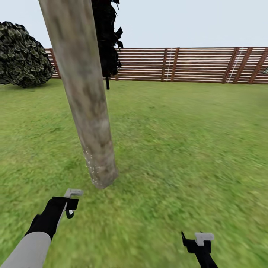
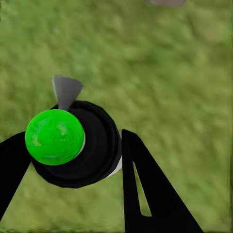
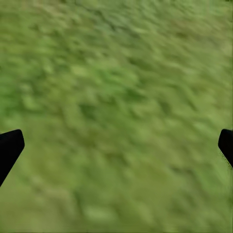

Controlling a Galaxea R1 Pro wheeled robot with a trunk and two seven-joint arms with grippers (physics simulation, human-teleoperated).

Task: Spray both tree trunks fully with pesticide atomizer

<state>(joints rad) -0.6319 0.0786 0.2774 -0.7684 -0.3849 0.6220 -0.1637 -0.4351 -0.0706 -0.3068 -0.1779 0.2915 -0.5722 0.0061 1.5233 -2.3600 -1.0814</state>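
A green grass lawn (image 1: 178,149) stretches back to a brown fence (image 1: 186,64) of horizontal wooden slats under a pale grey sky. A rounded, dark mottled shrub (image 1: 22,56) sits far off to the left against the fence, and a dark narrow conifer (image 1: 108,37) stands behind the nearest tree.

The tree trunk (image 1: 83,93), thick and mottled beige, grey and brown, rises just ahead of the left gripper (image 1: 70,204) and a little to its right, leaning in the head view and meeting the grass close in front of the fingertips. Pale specks dot its lower part near the base.

The left gripper is closed around the pesticide atomizer (image 2: 73,143). In the left wrist view its two black fingers (image 2: 145,189) bracket the dark round body, which carries a bright green dome on top and a small grey nozzle pointing away from the gripper. The grass lies below it, so the atomizer is off the floor. In the head view, a light grey piece shows at the tip of that gripper, aimed toward the trunk base.

The right gripper (image 1: 199,242) hangs low, well apart from the trunk and to its right. In the right wrist view its fingers (image 3: 9,148) sit at opposite edges, spread wide with only blurred grass between them.
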